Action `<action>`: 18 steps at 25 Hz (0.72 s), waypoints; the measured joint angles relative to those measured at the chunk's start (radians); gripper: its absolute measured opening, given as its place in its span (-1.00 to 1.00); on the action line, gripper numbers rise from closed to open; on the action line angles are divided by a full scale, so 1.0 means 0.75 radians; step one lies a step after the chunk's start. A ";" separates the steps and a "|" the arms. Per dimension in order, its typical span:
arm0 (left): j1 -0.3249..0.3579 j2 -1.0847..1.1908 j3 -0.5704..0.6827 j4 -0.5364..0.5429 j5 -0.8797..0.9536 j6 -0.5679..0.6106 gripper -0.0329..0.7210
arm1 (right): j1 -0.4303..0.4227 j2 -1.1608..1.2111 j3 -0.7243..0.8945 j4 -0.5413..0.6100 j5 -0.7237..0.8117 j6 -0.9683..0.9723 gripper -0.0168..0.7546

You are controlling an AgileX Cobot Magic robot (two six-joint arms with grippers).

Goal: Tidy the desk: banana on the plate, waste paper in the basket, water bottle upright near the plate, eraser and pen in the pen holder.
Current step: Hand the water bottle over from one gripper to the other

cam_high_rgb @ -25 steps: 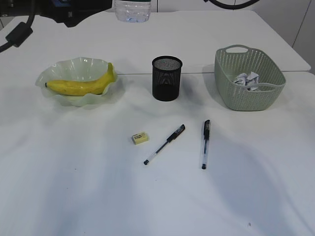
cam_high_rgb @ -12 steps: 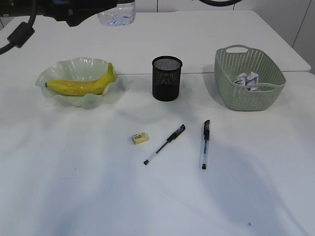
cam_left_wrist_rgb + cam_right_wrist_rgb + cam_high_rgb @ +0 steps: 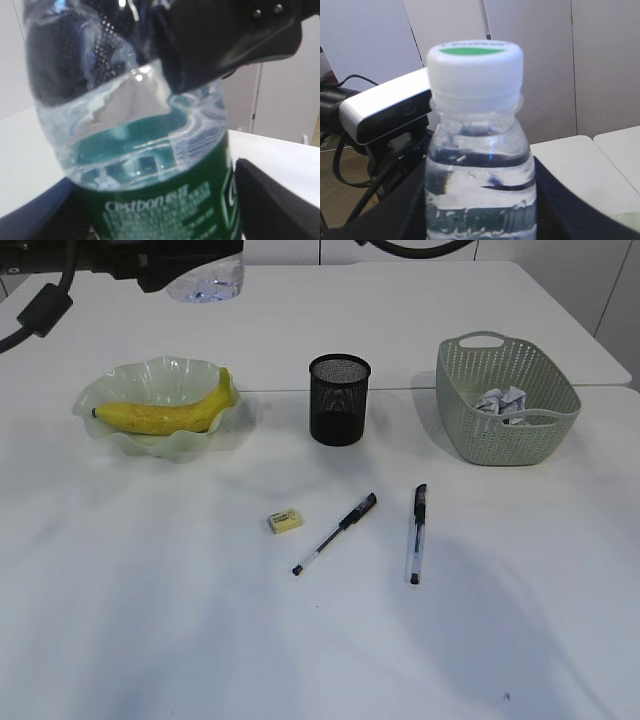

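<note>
The clear water bottle point(image 3: 205, 282) with its green label hangs in the air at the far left, above the table. My left gripper point(image 3: 160, 210) is open around the labelled body point(image 3: 150, 150). My right gripper point(image 3: 480, 210) is shut on the bottle point(image 3: 480, 165) below its white cap point(image 3: 475, 65). The banana point(image 3: 160, 415) lies in the pale green plate point(image 3: 150, 372). Waste paper point(image 3: 500, 400) sits in the basket point(image 3: 480, 340). The yellow eraser point(image 3: 285, 521) and two pens point(image 3: 335, 533) point(image 3: 416, 533) lie in front of the black mesh pen holder point(image 3: 339, 400).
The left arm point(image 3: 120, 255) and a cable point(image 3: 40, 305) cross the top left corner of the exterior view. A seam between two tables point(image 3: 400, 390) runs behind the pen holder.
The bottle has travelled left along the top of the exterior view, from above the pen holder toward the plate side. Everything on the table stayed put.
</note>
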 joint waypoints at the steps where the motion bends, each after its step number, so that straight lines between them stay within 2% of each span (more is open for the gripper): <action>1: 0.000 0.000 0.000 0.000 0.000 0.000 0.65 | 0.000 0.000 0.000 0.000 0.000 0.002 -0.04; 18: 0.000 0.000 -0.004 0.000 0.003 0.000 0.65 | 0.000 0.000 0.000 0.000 -0.005 0.035 -0.04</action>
